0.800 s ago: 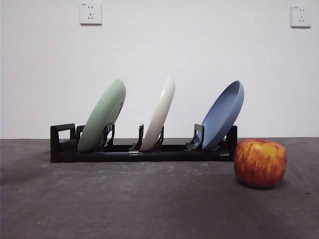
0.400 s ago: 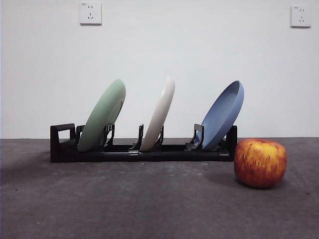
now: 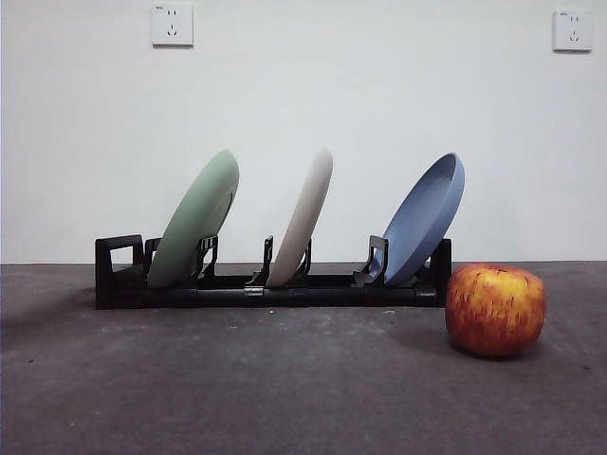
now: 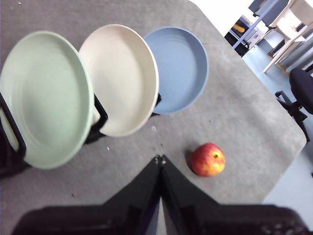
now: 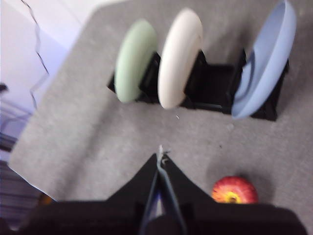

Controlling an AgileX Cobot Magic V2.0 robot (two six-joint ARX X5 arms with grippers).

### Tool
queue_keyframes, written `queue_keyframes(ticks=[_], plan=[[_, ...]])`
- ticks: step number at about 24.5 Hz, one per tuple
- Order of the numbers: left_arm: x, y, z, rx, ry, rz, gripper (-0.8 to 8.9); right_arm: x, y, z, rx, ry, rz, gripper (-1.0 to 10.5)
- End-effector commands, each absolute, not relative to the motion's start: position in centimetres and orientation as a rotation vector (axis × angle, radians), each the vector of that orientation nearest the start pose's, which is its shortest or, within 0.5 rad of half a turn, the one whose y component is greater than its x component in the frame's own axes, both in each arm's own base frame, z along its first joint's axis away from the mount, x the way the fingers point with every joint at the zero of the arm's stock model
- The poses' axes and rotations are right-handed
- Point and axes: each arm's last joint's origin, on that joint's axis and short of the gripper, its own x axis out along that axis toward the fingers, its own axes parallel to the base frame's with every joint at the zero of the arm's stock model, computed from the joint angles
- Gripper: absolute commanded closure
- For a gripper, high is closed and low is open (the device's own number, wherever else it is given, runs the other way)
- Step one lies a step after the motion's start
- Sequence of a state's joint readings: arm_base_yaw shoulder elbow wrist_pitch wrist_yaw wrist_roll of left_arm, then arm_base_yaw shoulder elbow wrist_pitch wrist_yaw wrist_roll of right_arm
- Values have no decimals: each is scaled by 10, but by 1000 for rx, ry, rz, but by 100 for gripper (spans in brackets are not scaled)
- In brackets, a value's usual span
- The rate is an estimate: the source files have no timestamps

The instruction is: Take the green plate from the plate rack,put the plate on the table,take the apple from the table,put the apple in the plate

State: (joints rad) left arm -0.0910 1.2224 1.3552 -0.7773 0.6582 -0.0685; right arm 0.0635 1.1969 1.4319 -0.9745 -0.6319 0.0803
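Three plates stand tilted in the plate rack (image 3: 270,289) on the table (image 3: 237,389), with none of the task's steps yet carried out. In the front view the green plate (image 3: 194,220) leans in the slot nearest the rack's looped handle end, at about 9 o'clock of the cream-white plate (image 3: 303,216), with the blue plate (image 3: 424,218) at the opposite end. The apple (image 3: 495,309) sits on the table just beside the rack's blue-plate end, at roughly 4 o'clock of the blue plate and apart from it. Neither arm shows in the front view. The left gripper (image 4: 160,159) hangs above the table with its jaws pressed together and holding nothing, the three plates and the apple all in its sight; the right gripper (image 5: 160,152) likewise hangs high, jaws closed and empty. Everything remains to be done: lifting the green plate out of its slot, laying it flat on the table, then picking up the apple and setting it in the plate.
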Motion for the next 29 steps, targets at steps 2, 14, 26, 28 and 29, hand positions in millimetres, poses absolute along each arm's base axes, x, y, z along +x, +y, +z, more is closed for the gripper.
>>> queue_keyframes(ticks=[2,14,26,28,29], plan=[[250,-41,390,-228,663,-714,817,234,42,396,232,794,636,875],[291,-70,370,-153,722,-622,463,253,67,389,205,854,643,442],[391,-131,373,-8,822,-479,468,251,66,392,226,867,634,444],[402,-135,362,-1,842,-465,468,251,66,391,226,875,632,445],[405,-136,356,0,857,-463,468,250,66,391,227,877,632,445]])
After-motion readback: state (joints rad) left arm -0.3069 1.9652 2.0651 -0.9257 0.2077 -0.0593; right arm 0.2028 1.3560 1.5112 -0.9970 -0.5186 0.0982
